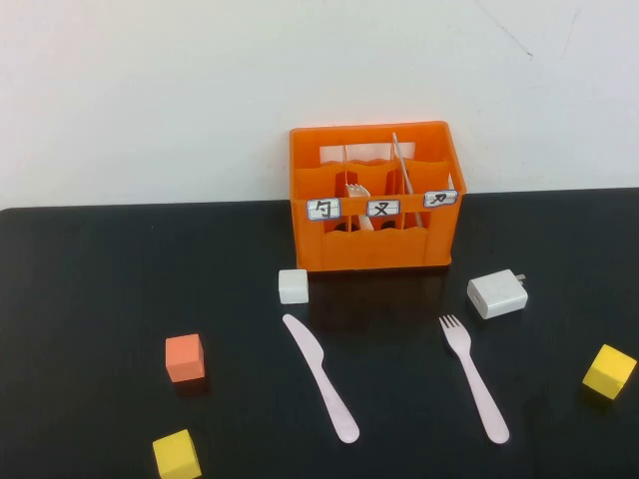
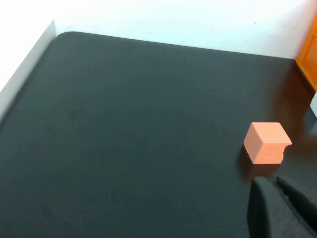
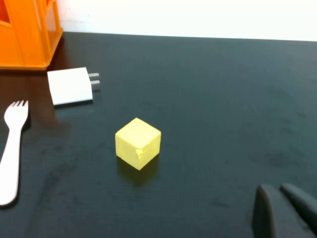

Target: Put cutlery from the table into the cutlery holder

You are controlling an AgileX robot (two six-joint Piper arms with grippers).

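Neither arm showed in the high view. Left gripper (image 2: pixel 280 208) was cut off at its wrist frame's edge, dark fingertips pressed together, holding nothing, near the small orange foam cube (image 1: pixel 185 358). Right gripper (image 3: pixel 282 210) likewise cropped, fingers closed and empty, near the yellow foam cube (image 3: pixel 138 143). Pale pink plastic knife (image 1: pixel 319 375) and matching four-tined plastic fork (image 1: pixel 474 377) lay flat on the glossy black table (image 1: pixel 90 289), at 6 o'clock from the bright orange three-compartment plastic crate (image 1: pixel 374 196). Pale utensils inside the crate were mostly hidden by its walls. White charger block (image 1: pixel 497 293) sat at 12 o'clock of the fork.
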